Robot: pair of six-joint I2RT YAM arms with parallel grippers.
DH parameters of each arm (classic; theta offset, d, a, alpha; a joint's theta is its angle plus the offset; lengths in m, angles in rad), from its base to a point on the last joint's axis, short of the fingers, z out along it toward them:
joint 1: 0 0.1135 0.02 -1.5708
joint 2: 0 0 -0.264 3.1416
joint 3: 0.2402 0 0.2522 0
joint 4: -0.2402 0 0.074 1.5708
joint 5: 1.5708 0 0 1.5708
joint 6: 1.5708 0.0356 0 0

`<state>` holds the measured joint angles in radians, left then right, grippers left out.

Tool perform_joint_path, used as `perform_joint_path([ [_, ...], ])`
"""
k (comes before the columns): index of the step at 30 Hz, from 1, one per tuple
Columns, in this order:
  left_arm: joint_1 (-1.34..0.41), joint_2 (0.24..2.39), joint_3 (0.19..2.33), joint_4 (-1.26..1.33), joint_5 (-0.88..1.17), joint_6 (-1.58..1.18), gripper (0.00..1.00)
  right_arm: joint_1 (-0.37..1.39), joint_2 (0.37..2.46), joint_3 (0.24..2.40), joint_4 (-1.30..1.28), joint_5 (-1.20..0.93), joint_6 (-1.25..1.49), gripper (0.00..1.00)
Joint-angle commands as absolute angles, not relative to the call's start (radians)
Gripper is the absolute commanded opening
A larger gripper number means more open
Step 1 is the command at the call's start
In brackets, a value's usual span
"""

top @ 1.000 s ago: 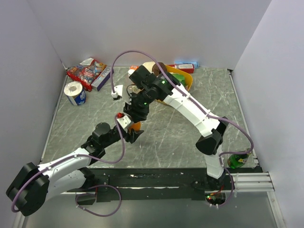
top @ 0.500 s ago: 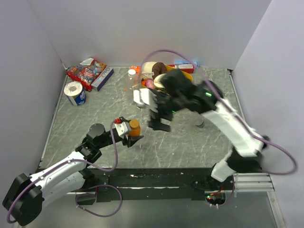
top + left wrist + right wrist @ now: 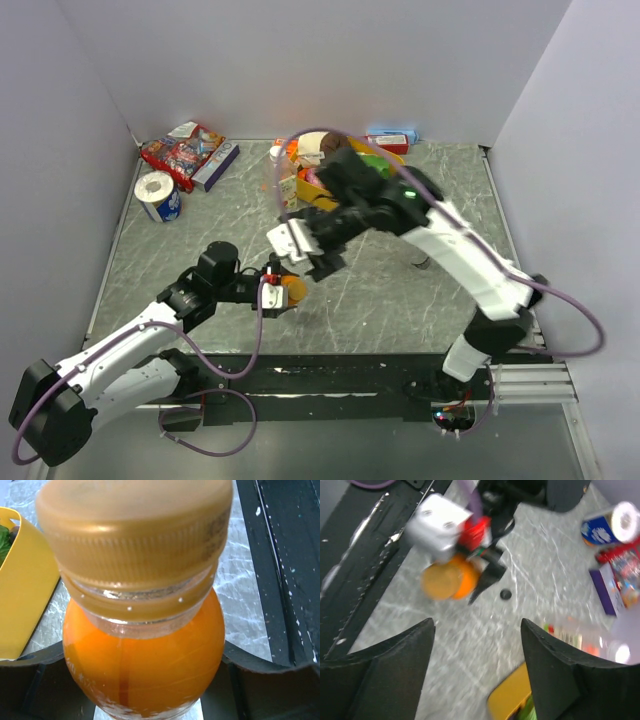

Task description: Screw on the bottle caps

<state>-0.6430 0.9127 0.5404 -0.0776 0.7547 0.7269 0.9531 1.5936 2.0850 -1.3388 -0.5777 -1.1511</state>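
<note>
**Capped orange bottle held at the middle of my table**

My left gripper (image 3: 278, 292) is clenched on the orange drink bottle (image 3: 145, 665), just left of centre in the overhead frame. In the left wrist view its fingers press against both sides of the bottle's body. The orange-gold cap (image 3: 135, 535) sits on the neck and fills the top of that frame; I cannot tell how far it is threaded. My right gripper (image 3: 476, 630) hangs just above and right of the bottle, released, with the grey marbled table (image 3: 400, 290) and the edge of a yellow container showing between its spread fingers. In the blurred right wrist view a black cap (image 3: 505, 594) lies on the table just right of the bottle. A clear bottle (image 3: 271, 172) with a white cap (image 3: 277, 153) at its far end is at top centre, near a yellow container (image 3: 22, 595). A blue-wrapped paper roll (image 3: 157, 195) and snack packets (image 3: 180, 150) sit at upper left
</note>
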Motion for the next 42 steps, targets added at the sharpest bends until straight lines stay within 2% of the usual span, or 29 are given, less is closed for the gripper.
perform_joint_path([
  [1,-0.641,0.920,0.607,-0.107,0.790,0.780,0.01,0.979,1.667,2.140,-1.485,-0.652,-1.232,0.75],
  [8,-0.640,0.908,0.608,-0.014,0.759,0.638,0.01,1.015,1.644,2.065,-1.488,-0.629,-1.295,0.78],
  [21,-0.640,0.870,0.574,0.083,0.706,0.580,0.01,1.015,1.684,2.069,-1.558,-0.594,-1.262,0.75],
  [30,-0.640,0.865,0.572,0.097,0.698,0.546,0.01,1.015,1.674,2.042,-1.510,-0.581,-1.241,0.54],
  [34,-0.640,0.856,0.555,0.176,0.654,0.450,0.01,1.014,1.664,1.993,-1.438,-0.557,-1.125,0.38],
  [37,-0.641,0.853,0.537,0.329,0.494,0.232,0.01,0.996,1.655,1.921,-1.300,-0.517,-0.938,0.29],
  [38,-0.641,0.856,0.538,0.363,0.379,0.172,0.01,0.989,1.655,1.907,-1.275,-0.508,-0.889,0.28],
  [42,-0.650,0.929,0.620,0.353,0.153,-0.114,0.01,0.983,1.722,1.962,-1.221,-0.457,-0.645,0.20],
])
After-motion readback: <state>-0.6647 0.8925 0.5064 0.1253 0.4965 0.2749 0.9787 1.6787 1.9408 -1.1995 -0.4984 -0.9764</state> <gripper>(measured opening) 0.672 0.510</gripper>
